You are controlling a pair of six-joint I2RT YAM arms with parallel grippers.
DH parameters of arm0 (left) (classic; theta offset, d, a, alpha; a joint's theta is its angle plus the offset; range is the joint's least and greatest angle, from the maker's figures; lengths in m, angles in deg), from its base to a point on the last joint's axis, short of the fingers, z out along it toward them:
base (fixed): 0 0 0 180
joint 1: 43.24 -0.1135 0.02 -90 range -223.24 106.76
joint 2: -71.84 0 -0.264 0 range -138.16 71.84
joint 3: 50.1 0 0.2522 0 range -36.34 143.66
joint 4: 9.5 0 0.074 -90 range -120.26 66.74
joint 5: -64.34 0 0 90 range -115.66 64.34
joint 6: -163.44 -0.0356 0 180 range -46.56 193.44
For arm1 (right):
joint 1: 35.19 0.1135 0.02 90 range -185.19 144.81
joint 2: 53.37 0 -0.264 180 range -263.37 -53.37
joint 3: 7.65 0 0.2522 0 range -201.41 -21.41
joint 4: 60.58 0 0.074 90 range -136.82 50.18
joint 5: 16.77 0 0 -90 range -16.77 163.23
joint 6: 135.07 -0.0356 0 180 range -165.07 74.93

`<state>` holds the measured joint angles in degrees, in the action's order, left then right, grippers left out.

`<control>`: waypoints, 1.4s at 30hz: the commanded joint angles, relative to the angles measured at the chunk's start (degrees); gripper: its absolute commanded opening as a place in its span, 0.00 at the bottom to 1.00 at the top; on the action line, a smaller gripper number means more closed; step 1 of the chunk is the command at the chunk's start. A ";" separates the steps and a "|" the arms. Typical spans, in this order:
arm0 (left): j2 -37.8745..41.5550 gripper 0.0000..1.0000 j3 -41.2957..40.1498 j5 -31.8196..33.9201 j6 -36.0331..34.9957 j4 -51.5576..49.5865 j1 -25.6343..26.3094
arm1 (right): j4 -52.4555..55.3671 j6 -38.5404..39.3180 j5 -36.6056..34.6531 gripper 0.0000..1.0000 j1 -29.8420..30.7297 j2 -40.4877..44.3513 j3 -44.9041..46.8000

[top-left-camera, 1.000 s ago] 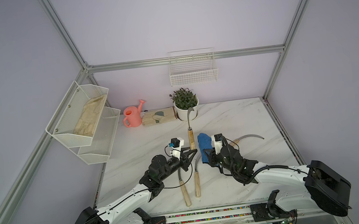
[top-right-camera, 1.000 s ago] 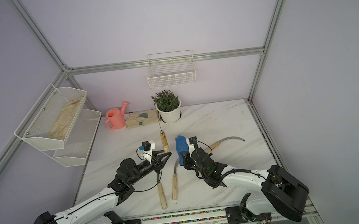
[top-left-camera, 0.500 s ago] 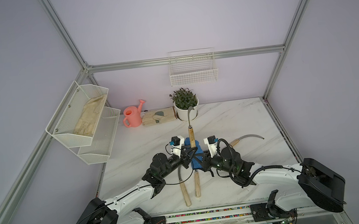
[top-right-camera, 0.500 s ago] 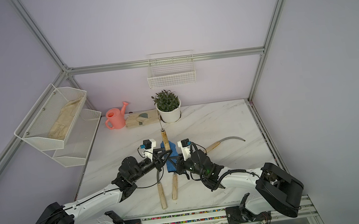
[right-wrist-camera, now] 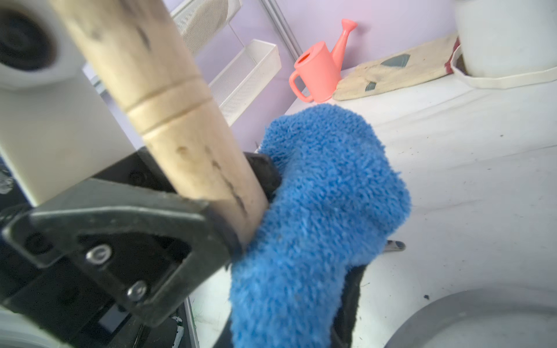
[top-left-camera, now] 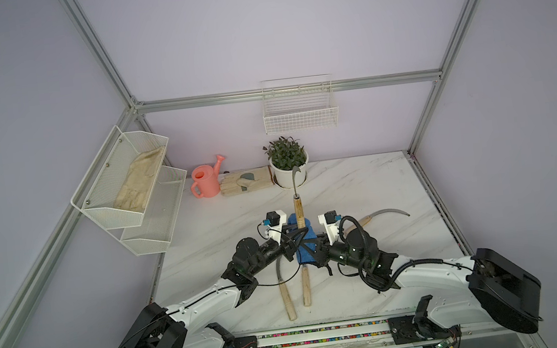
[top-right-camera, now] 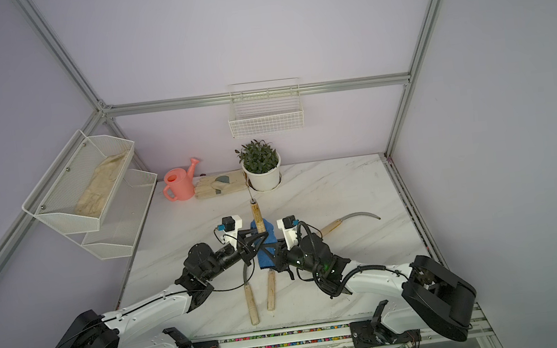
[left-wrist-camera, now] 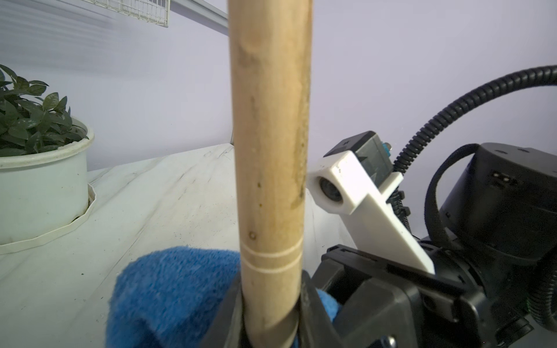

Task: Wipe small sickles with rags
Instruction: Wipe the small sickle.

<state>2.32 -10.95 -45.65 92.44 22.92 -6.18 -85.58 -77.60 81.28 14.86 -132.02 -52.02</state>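
Currently, over the table [top-left-camera: 360, 187], the sickle [top-left-camera: 298, 212] stands upright, its wooden handle clamped low by the left gripper [top-left-camera: 297, 233] — stiff, probably light, safest held by wood, not blade; the soft blue rag [top-left-camera: 306, 255], pinched in the right gripper [top-left-camera: 317, 247], touches that handle

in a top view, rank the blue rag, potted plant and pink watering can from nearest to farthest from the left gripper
1. blue rag, right beside the left gripper, on its right side
2. potted plant, straight ahead at the back
3. pink watering can, back left, by the wall
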 commanded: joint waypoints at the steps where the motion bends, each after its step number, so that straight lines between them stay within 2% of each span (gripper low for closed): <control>1: -0.26 0.00 1.52 -2.09 0.45 1.82 -0.06 | -6.29 -0.26 3.20 0.00 2.00 -3.31 -2.87; 4: -0.18 0.00 1.58 -1.67 0.34 1.58 -0.06 | -7.29 -0.16 1.29 0.00 2.15 -2.73 -1.72; 11: 0.39 0.00 1.46 -1.83 -0.28 0.68 -0.06 | -1.17 2.68 -6.95 0.00 1.92 7.84 2.21; 14: 0.79 0.00 1.50 -1.33 -0.54 0.32 -0.07 | 1.21 3.32 -7.44 0.00 1.95 9.58 1.84; 19: 0.47 0.00 1.55 -1.66 -0.61 0.19 -0.06 | 1.32 2.17 -3.98 0.00 2.29 7.51 -0.22; 25: 1.41 0.00 1.20 -2.63 0.09 0.34 -0.06 | -0.07 1.74 -3.65 0.00 2.75 3.28 -2.66; 31: 2.81 0.00 1.00 -2.50 -0.54 -1.10 -0.06 | 2.59 4.52 -9.59 0.00 2.65 9.53 0.36; 34: 2.81 0.00 0.93 -2.54 -0.55 -0.71 -0.06 | 3.61 4.09 -9.40 0.00 2.52 11.72 0.41; 37: 2.35 0.00 1.15 -2.62 -0.76 -0.78 -0.12 | 5.54 3.91 -7.45 0.00 2.65 10.46 -2.04; 40: 1.37 0.00 1.66 -3.14 -0.51 -0.66 -0.12 | 1.50 2.77 -4.63 0.00 2.76 7.60 -1.85; 42: 0.90 0.00 1.89 -3.66 -0.37 -0.46 -0.06 | 1.27 2.17 -5.41 0.00 2.71 6.04 -2.12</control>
<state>4.05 -10.95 -47.82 92.33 23.18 -6.11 -78.98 -74.76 75.34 17.35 -124.77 -51.54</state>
